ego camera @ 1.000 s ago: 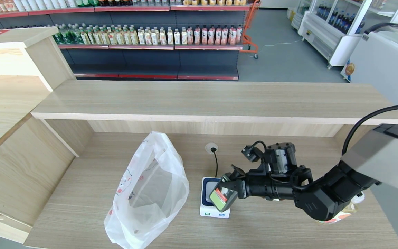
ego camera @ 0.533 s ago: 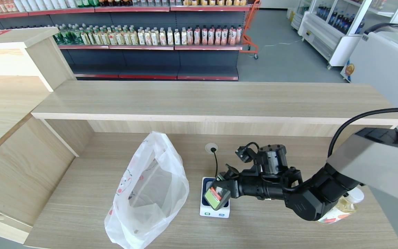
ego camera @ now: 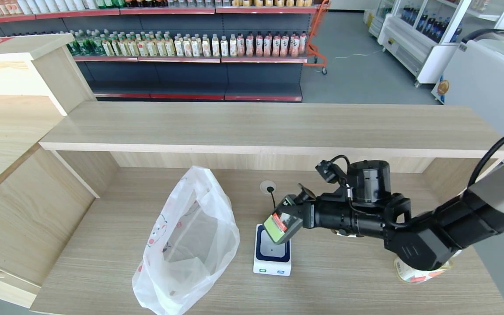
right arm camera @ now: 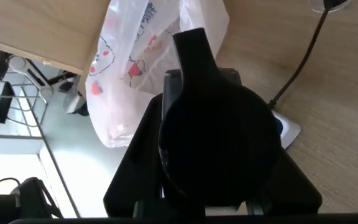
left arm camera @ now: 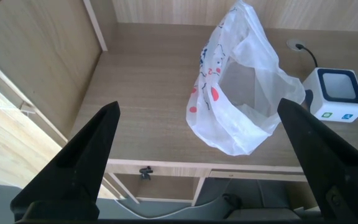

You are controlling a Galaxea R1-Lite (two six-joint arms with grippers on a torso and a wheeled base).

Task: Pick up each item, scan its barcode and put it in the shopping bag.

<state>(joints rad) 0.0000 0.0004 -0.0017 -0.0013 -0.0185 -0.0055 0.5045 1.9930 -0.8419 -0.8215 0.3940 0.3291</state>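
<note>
My right gripper (ego camera: 288, 214) is shut on a small dark container with a green and red label (ego camera: 281, 223). It holds it tilted in the air just above the white scanner (ego camera: 272, 253), label side up toward my head camera. In the right wrist view the container (right arm camera: 216, 143) is a black round shape between the fingers. The white plastic shopping bag (ego camera: 186, 240) stands open on the counter left of the scanner. My left gripper (left arm camera: 197, 107) hangs open above the counter's near left edge, with the bag (left arm camera: 241, 93) and scanner (left arm camera: 335, 92) beyond it.
A drink bottle (ego camera: 418, 273) stands at the counter's right front, mostly behind my right arm. The scanner's black cable (ego camera: 273, 205) runs to a hole at the back. A raised wooden ledge (ego camera: 269, 127) borders the far side, and a wooden wall (ego camera: 24, 218) borders the left.
The right gripper rose over the scanner with the container, so the container now hangs higher above the scan window.
</note>
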